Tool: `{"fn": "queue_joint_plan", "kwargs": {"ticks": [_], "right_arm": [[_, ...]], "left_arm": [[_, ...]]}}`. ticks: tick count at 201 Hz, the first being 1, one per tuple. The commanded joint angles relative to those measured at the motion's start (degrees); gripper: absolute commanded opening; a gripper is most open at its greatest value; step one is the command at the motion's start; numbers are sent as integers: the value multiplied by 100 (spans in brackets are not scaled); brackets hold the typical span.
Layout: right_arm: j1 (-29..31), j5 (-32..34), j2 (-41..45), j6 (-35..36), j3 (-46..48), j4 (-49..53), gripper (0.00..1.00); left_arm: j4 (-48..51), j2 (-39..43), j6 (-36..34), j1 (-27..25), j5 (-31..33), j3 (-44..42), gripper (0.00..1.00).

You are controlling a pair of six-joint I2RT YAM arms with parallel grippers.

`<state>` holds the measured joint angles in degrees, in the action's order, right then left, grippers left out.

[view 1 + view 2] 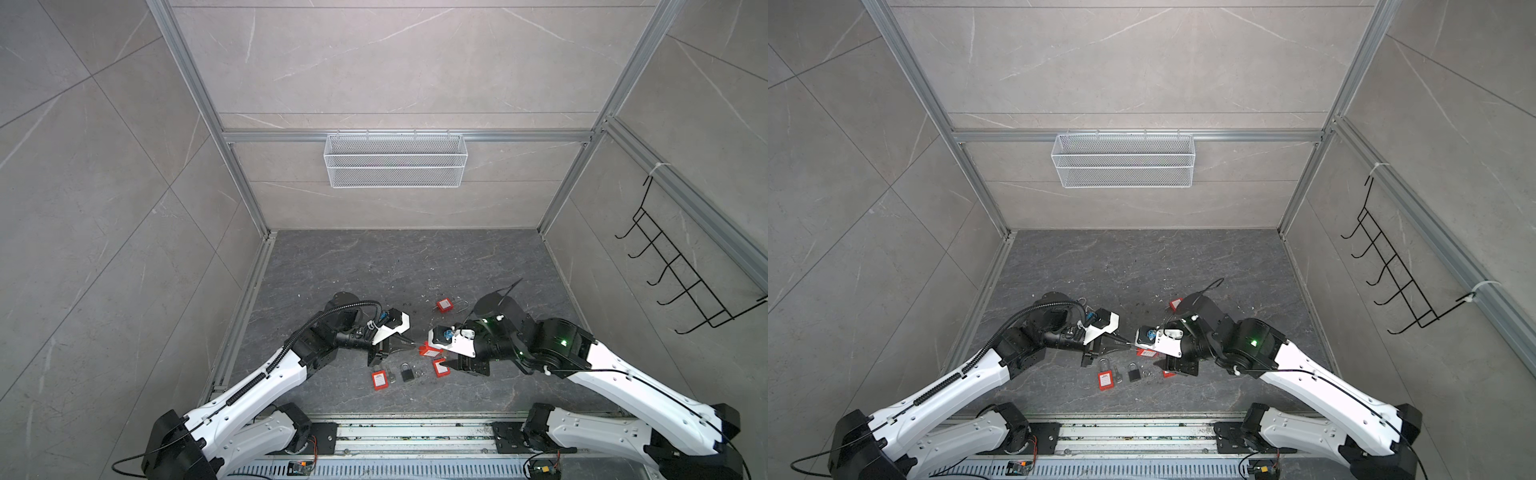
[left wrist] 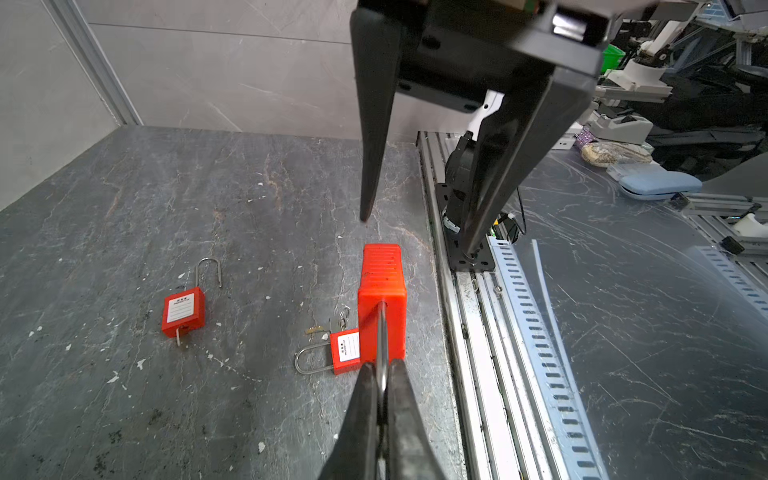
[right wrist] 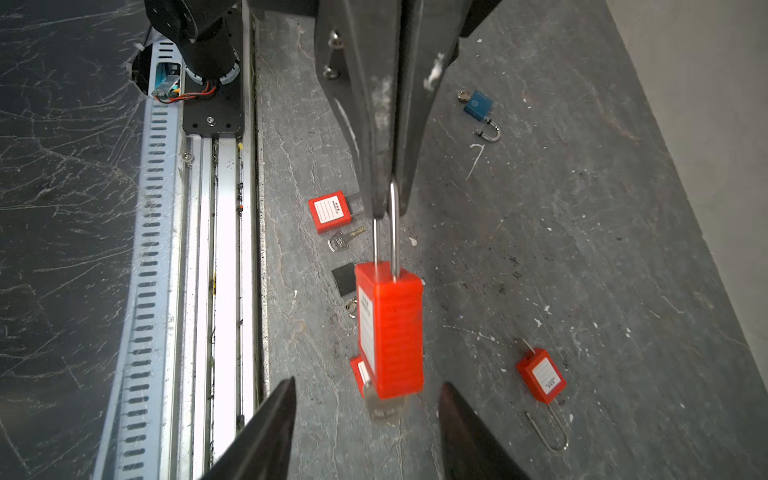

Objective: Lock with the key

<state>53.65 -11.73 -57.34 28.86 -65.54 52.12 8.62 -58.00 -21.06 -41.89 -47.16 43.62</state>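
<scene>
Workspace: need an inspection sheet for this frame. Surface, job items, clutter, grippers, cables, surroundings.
Surface: dark grey stone-look tabletop, scuffed, white flecks.
Job's things: red plastic padlock held by its steel shackle; blurred silver key at its base.
Clutter: three more red padlocks, small black padlock, blue padlock, spare loose key, on the tabletop.
Grippers: left gripper shut on the shackle; right gripper open, flanking the key.
Cables: black corrugated conduit along left arm, clear of grippers.
Surroundings: white wire mesh basket on back wall; black wire hook rack on right wall.
</scene>
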Motion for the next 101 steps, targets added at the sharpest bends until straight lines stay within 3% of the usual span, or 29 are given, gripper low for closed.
{"fn": "queue_joint_plan", "kwargs": {"ticks": [1,39,101], "right_arm": [[18,162,87,-192,-50,707,57],[-33,343,-267,-154,-69,1058,53],[-378,-117,-727,-89,91,248,43]], "left_arm": [[298,45,-364,-4,-440,373,0],[274,8,-335,-4,-625,434,0],[247,52,-208,-12,-784,447,0]]}}
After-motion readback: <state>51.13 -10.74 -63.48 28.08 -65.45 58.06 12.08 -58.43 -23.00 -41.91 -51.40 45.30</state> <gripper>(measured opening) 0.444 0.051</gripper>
